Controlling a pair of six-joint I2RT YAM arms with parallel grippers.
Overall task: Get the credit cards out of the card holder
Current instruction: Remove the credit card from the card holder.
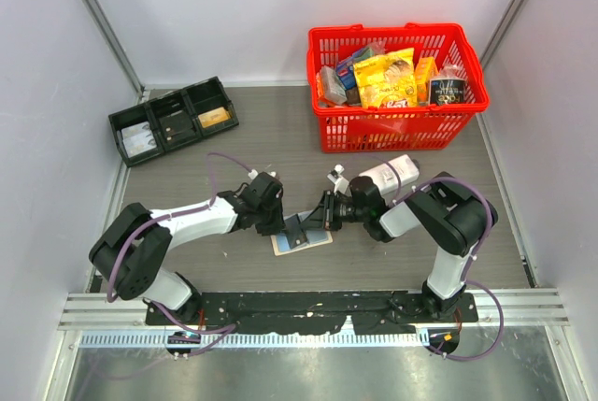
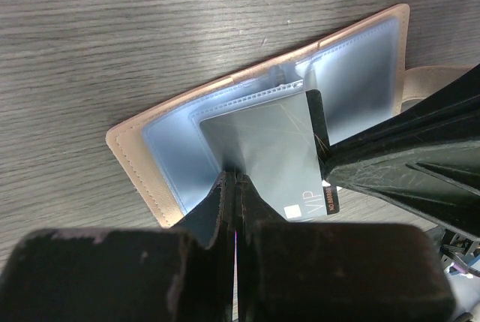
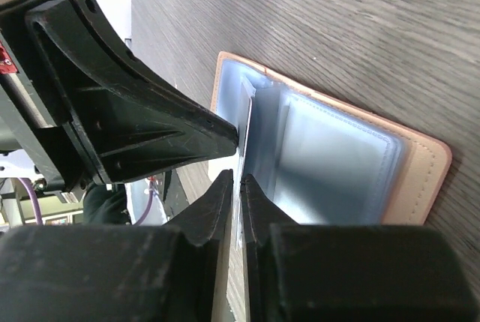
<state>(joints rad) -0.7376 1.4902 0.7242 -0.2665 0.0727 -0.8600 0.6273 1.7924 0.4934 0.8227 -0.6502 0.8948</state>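
The tan card holder lies open on the table between my two grippers, its blue-grey sleeves facing up. A grey credit card marked VIP sticks out of a sleeve, tilted up off the holder. My left gripper is shut on the card's lower left edge. My right gripper meets it from the other side. Its jaws stand slightly apart around the card's thin edge. The right fingers show beside the card in the left wrist view.
A red basket full of snack packs stands at the back right. A black three-compartment tray sits at the back left. Grey walls close in both sides, and a metal rail runs along the near edge.
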